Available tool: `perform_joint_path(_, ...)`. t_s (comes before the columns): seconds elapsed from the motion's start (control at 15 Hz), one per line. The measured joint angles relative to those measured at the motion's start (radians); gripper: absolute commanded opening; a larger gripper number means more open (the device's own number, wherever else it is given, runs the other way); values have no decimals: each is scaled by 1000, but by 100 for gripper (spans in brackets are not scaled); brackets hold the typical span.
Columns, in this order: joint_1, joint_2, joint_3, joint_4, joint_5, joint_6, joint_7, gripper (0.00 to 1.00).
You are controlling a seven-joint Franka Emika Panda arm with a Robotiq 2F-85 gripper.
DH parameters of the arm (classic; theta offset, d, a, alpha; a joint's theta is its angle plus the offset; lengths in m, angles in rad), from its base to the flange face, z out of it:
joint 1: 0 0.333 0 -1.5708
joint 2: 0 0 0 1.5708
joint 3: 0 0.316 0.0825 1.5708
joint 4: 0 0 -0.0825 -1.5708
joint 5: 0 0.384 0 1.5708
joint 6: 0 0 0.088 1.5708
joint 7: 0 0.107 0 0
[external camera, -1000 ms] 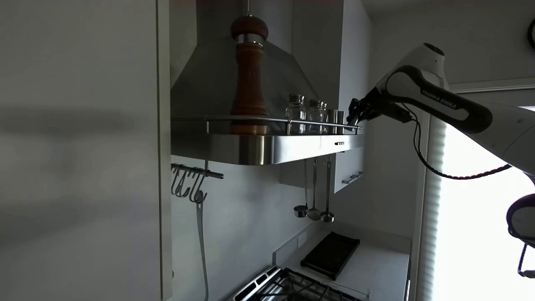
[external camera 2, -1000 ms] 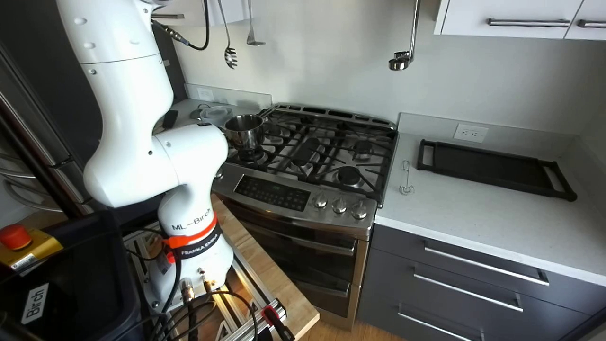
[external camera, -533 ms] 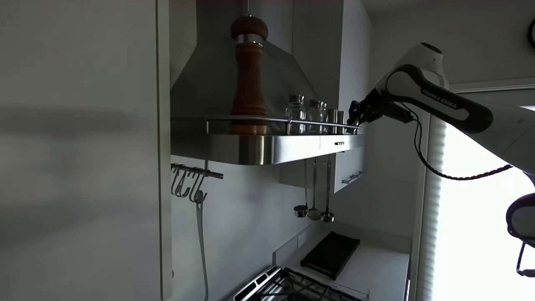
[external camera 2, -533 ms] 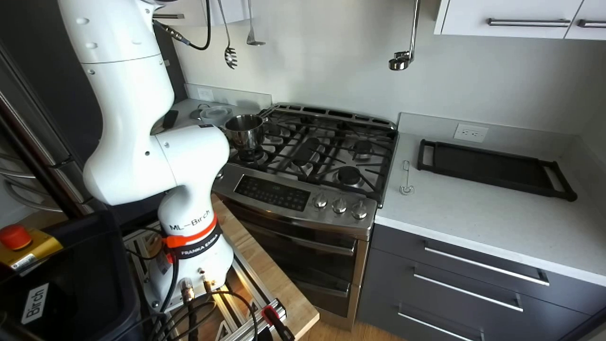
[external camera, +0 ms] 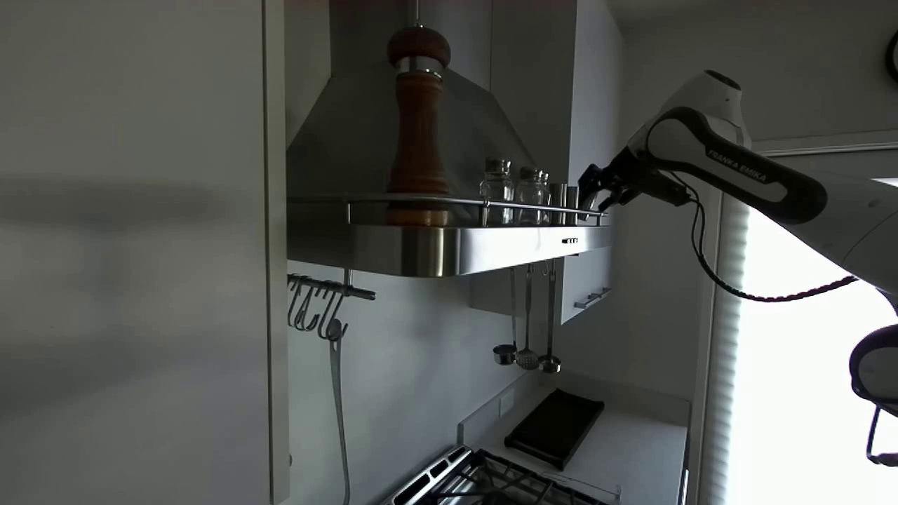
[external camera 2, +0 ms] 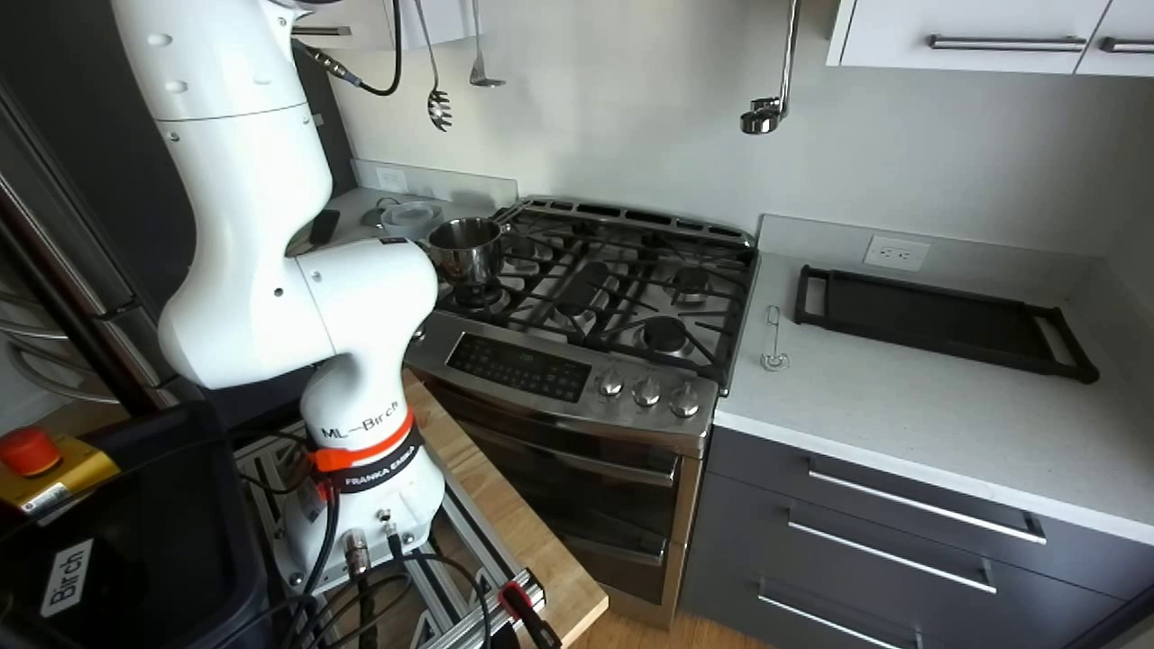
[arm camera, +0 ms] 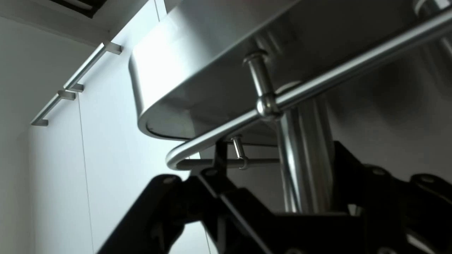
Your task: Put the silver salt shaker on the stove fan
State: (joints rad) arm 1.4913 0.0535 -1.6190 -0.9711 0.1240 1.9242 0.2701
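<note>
Silver salt shaker (arm camera: 306, 158) stood upright between the fingers (arm camera: 221, 158), behind the rail (arm camera: 353, 70), its base apparently on the ledge (arm camera: 222, 102) of the stove fan (arm camera: 197, 46). The fingers were apart, with a gap beside one and the other touching or just beside the metal. Release looked to be the step in hand; next, they needed to back straight off without tipping it or snagging the rail. Its smooth, shiny cylinder would likely slide easily on steel. Farther along from the fingers, in an exterior view, stood steel cylinders (external camera: 558, 201), glass jars (external camera: 497, 184) and a turned wooden mill (external camera: 419, 137).
</note>
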Motion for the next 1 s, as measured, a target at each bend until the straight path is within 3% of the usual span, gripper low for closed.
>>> perform_joint_path(0.2, -15, 0, 17, 3, 0, 3, 0, 99)
perform_joint_path(0.4, -36, 0, 29, 2, 0, -1, -1, 79)
perform_joint_path(0.47, -44, 1, 32, 2, 1, -4, -1, 96)
perform_joint_path(1.0, -98, 4, 75, 4, 13, -5, -1, 100)
